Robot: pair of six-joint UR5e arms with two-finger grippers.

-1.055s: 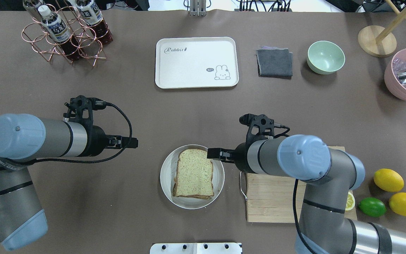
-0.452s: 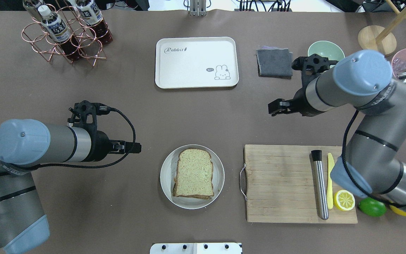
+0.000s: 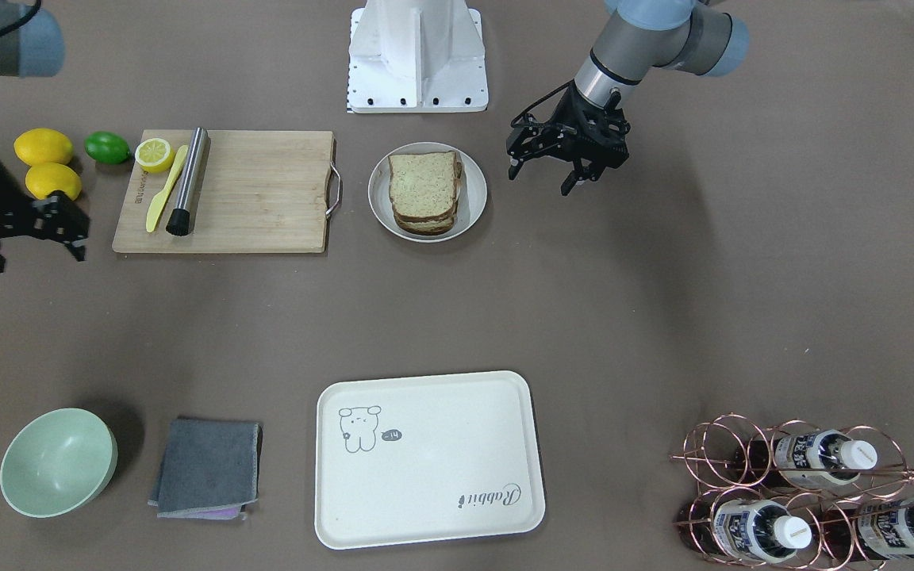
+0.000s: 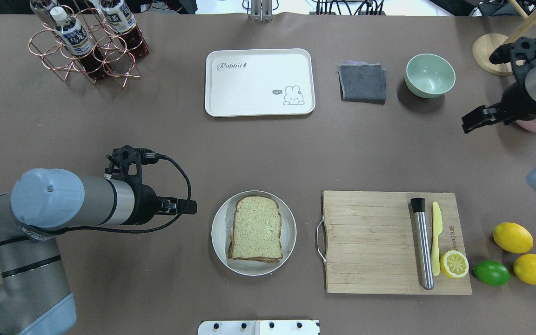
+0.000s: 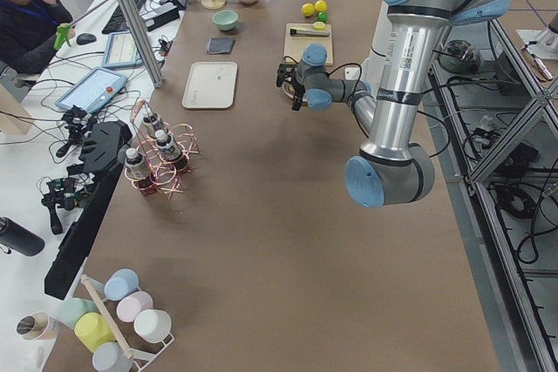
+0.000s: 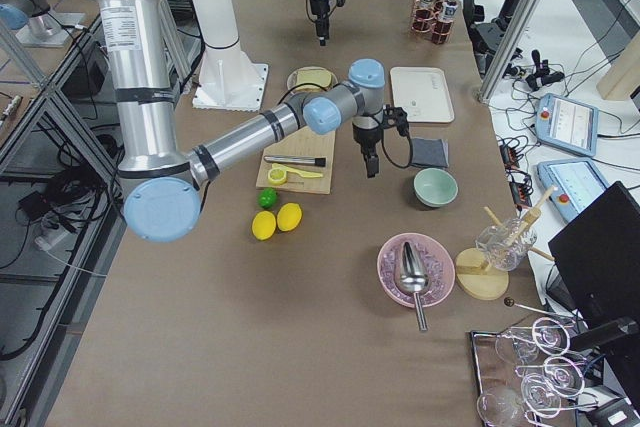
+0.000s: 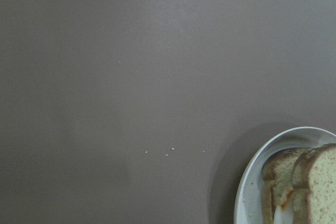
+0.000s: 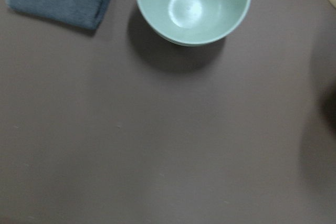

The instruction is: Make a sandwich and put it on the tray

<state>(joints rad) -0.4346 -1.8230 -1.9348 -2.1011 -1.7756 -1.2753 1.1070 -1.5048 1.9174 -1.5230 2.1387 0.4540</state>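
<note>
— Where do we find the sandwich?
— We see the sandwich (image 4: 255, 229) stacked on the round plate (image 4: 220, 230), close to the desk's robot-side edge and about halfway along it. Two speckled slices lie one on the other, and our left wrist view shows a little white and orange between them.
— And the tray?
— The tray (image 4: 258, 79) lies flat near the opposite long edge, also about midway, well apart from the plate.
— What do we say of the grippers?
— The left gripper (image 3: 540, 178) hovers just beside the plate on the robot's left, fingers spread wide, gripping nothing. The right gripper (image 3: 38, 258) hangs over bare desk toward the end on the robot's right, near the green bowl (image 4: 430, 74). We read its fingers as spread too, with nothing between them.
— What surrounds the plate?
— A wooden cutting board (image 4: 370, 242) lies just beside it on the robot's right, carrying a steel rod (image 4: 422, 246), a yellow knife (image 4: 436, 242) and a lemon half (image 4: 454, 264). Past the board, toward the near right corner, we count two lemons (image 4: 512, 237) and a lime (image 4: 491, 272). A folded grey cloth (image 4: 362, 82) sits between tray and green bowl, and a copper rack (image 4: 58, 56) of bottles stands in the far left corner.
</note>
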